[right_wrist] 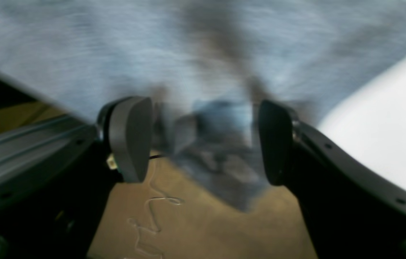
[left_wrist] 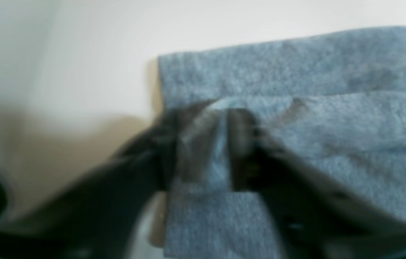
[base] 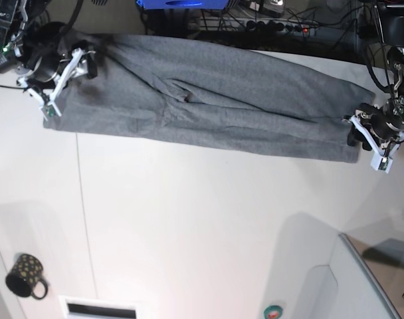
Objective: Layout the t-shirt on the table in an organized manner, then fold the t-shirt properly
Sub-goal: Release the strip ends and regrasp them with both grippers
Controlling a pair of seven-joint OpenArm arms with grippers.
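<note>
The t-shirt (base: pixel 208 106) is lying stretched out as a long folded band across the upper part of the base view, running from the upper left down toward the right edge, flat on the white table (base: pixel 202 226). There's a diagonal crease near the middle of it. The right gripper (base: pixel 68 78) sits at the shirt's upper-left end, and in its wrist view the two dark pads (right_wrist: pixel 131 138) stand wide apart with a blurry bunch of grey cloth in the gap between them, touching neither pad as far as I can see, so I'd call that one released. The left gripper (base: pixel 369 141) is at the far right end of the band, right on the lower corner. Its wrist view is really smeared: the fingers (left_wrist: pixel 240 147) have a strip of fabric between them with a bit of a gap, so it looks parted rather than clamped, but I honestly can't tell whether it still pinches the cloth. That same view shows the shirt folded over in layers with a neat straight edge against the table. Off in the lower left of the base view there's a small black dotted mug (base: pixel 26 276), well apart from the shirt.
</note>
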